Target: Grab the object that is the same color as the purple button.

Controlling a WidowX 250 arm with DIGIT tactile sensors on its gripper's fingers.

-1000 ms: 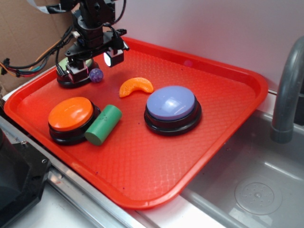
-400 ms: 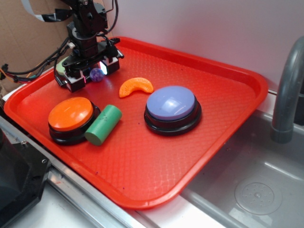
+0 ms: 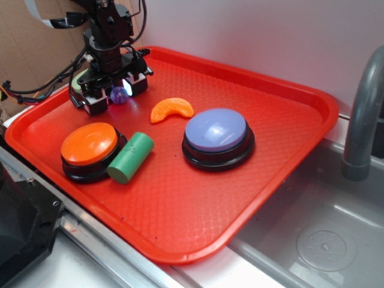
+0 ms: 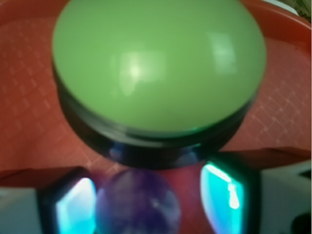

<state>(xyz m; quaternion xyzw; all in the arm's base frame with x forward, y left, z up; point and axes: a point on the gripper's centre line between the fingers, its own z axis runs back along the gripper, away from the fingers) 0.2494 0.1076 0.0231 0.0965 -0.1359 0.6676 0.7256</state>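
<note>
gripper [image 3: 113, 96]: black, low at the red plastic tray's [image 3: 288, 102] far-left corner, jaws apart, straddling the ball | small glossy purple ball [image 3: 119, 94]: on the tray between the fingers, just before the green domed button [image 4: 158, 63]; contact unclear in the blurred wrist view | large lavender-blue domed button [image 3: 216, 130]: mid-tray, well apart

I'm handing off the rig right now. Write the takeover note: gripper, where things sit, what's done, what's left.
Gripper: open, low on the tray, fingers either side of the purple ball; the wrist view shows the ball between the pads, contact unclear.
Ball: on the tray's far left, right in front of the green button.
Purple button: mid-tray, untouched.
Done: gripper lined up on the ball.
Left: close, confirm grip, lift.
</note>
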